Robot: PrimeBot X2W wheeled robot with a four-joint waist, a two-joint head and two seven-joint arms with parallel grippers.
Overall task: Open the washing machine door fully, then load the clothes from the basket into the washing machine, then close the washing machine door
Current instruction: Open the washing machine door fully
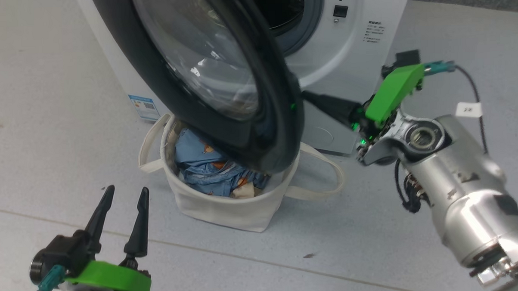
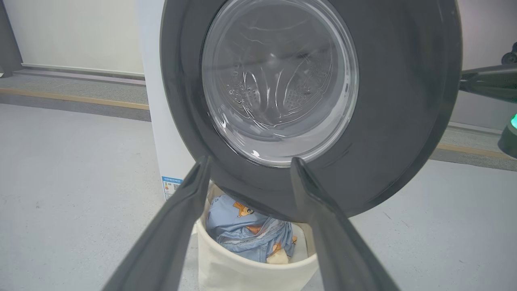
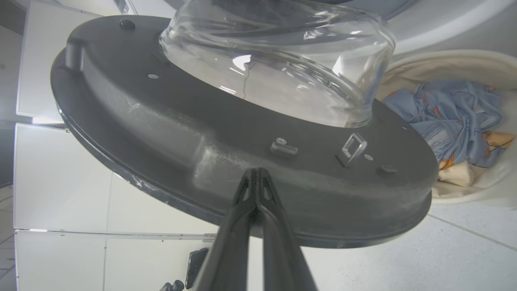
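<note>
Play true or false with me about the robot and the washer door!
1. The door is open. True.
2. The basket is empty. False: the clothes lie in it.
3. The right gripper is shut, with its tips at the door's inner side. True.
4. The left gripper holds a cloth. False: it is open and holds nothing.

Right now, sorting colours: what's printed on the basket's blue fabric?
Orange-brown cartoon animals on the clothes; clearest in left wrist view.
</note>
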